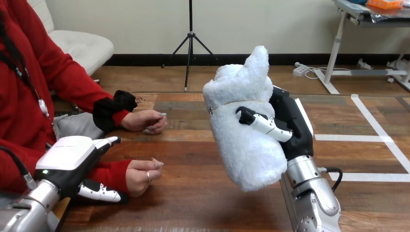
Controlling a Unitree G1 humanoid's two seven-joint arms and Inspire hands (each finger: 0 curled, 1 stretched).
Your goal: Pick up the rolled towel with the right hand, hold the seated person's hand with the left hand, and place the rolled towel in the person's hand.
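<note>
rolled towel (244, 130): white, upright, gripped in right robot hand (290, 128) | person's near hand (142, 175): loosely curled, on table (193, 198)

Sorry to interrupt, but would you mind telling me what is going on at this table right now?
The robot's right hand grips a rolled towel, held clear of the table. Its left hand sits at the wrist of the person's nearer hand, which rests loosely curled on the wood. Whether it grips that wrist is unclear. The towel is not yet in the person's hand.
</note>
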